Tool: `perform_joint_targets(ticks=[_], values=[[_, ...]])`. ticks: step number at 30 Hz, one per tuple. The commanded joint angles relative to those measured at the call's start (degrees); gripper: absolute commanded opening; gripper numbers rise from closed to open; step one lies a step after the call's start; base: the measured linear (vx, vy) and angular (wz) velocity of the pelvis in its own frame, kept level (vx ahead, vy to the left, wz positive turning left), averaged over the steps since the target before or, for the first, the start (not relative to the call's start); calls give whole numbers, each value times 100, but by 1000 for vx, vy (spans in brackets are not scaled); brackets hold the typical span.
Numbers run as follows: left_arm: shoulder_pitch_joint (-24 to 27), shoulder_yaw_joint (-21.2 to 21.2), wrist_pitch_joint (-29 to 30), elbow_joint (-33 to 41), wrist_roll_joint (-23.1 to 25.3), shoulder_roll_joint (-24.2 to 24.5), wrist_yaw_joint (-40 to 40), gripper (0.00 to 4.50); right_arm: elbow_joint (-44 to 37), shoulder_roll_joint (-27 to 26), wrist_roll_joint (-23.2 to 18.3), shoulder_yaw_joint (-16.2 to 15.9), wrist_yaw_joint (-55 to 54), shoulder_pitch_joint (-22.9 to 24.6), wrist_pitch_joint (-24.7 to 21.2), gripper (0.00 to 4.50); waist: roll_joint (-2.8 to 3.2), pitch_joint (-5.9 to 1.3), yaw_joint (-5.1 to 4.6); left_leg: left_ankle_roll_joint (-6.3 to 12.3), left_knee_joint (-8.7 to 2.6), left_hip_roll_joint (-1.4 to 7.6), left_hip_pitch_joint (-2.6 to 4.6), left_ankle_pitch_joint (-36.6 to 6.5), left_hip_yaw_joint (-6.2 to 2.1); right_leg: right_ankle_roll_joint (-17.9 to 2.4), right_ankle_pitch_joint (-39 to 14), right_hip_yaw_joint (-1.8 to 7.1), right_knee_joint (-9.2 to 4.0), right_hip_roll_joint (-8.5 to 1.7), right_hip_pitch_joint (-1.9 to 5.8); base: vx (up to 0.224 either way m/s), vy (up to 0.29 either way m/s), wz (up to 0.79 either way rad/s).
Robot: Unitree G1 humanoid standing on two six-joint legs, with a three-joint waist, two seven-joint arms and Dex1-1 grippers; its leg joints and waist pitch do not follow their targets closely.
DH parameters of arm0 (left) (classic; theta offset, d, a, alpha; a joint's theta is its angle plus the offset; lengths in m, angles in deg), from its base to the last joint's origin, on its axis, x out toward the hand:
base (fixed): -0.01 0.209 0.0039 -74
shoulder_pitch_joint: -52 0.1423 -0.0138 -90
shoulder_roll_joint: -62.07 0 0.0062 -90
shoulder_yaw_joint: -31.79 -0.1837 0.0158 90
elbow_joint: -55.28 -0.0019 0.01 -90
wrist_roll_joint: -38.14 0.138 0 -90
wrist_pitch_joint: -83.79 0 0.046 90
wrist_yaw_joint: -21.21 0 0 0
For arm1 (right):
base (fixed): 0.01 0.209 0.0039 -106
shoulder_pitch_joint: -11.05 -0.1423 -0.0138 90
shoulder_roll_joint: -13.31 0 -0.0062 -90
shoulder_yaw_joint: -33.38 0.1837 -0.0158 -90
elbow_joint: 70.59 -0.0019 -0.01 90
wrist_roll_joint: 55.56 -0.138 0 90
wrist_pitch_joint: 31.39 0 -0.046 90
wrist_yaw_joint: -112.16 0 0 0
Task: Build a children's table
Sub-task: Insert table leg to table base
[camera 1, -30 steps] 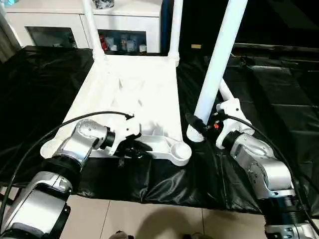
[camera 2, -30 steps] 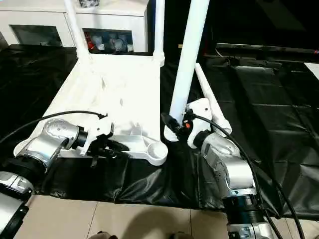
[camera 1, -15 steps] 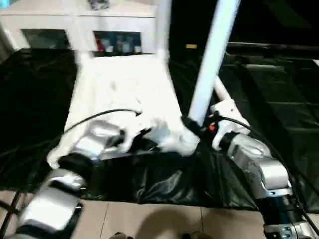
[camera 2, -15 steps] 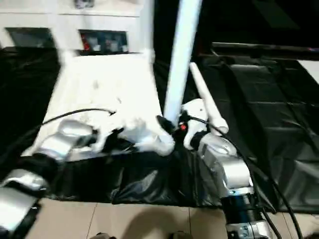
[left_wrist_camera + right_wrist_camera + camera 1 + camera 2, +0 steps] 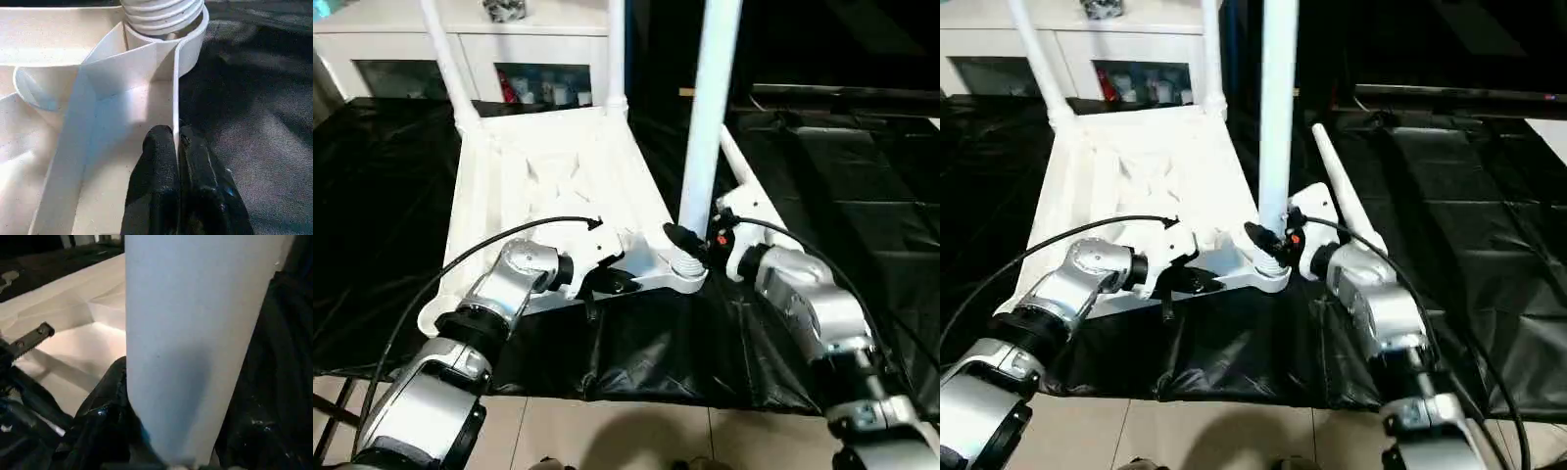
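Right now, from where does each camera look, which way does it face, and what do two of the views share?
Left eye view: head, facing forward and down; upside-down tabletop, silver forearms.
Right eye view: same head, slightly aside; same scene, spare leg on the black cloth.
Left wrist view: along the left gripper, shut on the tabletop's rim.
Right wrist view: along the right gripper, holding the upright leg.
Shared: left wrist and eye views both show that leg's threaded end in the corner socket.
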Motion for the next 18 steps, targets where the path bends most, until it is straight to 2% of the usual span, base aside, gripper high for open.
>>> perform_joint_targets(ticks=[1, 2, 3, 6, 7, 11, 14, 15, 18], values=[[107, 21, -104, 111, -132, -28, -159, 0, 60, 7, 63, -60, 86, -70, -18, 189, -46, -454, 13, 139, -367, 38, 52, -1528, -5, -1041, -2061, 205, -513, -289, 336, 0, 0, 0], [117, 58, -152, 86, -143, -21, -195, 0, 89, 21, 72, -79, 165, -76, -14, 189, -92, -454, 14, 148, -366, 36, 49, -1513, 1, -1026, -2069, 206, -519, -287, 338, 0, 0, 0], [123, 98, -164, 60, -158, -18, -213, 0, 103, 36, 81, -98, 231, -75, -4, 189, -65, -450, 25, 158, -372, 41, 49, -1489, -7, -1028, -2082, 206, -507, -295, 336, 0, 0, 0], [123, 144, -250, -19, -155, 0, -257, 0, 144, 49, 69, -109, 313, -78, 35, 189, -62, -447, 24, 162, -373, 41, 49, -1502, -5, -1008, -2129, 207, -515, -295, 330, 0, 0, 0], [135, 162, -270, -40, -176, 19, -309, 0, 143, 36, 42, -99, 321, -76, 34, 189, -90, -452, 28, 169, -367, 37, 51, -1480, -1, -994, -2152, 207, -511, -297, 332, 0, 0, 0], [147, 207, -255, -57, -235, 23, -359, 0, 181, 1, -3, -59, 302, -80, 80, 189, -79, -446, 21, 159, -375, 46, 53, -1492, -2, -975, -2215, 208, -519, -298, 316, 0, 0, 0], [155, 205, -210, -60, -254, 45, -447, 0, 279, -111, -80, 55, 255, -43, 213, 189, -82, -445, 14, 159, -375, 37, 42, -1490, -3, -959, -2250, 207, -521, -303, 323, 0, 0, 0], [155, 209, -192, -71, -252, 43, -443, 0, 362, -160, -140, 135, 249, 3, 281, 189, -55, -445, 12, 154, -374, 37, 46, -1510, -7, -955, -2295, 205, -528, -311, 318, 0, 0, 0], [149, 238, -157, -92, -233, 31, -382, 0, 486, -244, -279, 309, 280, 106, 396, 189, -69, -441, -1, 156, -378, 42, 55, -1593, -6, -946, -2363, 202, -543, -305, 306, 0, 0, 0]])
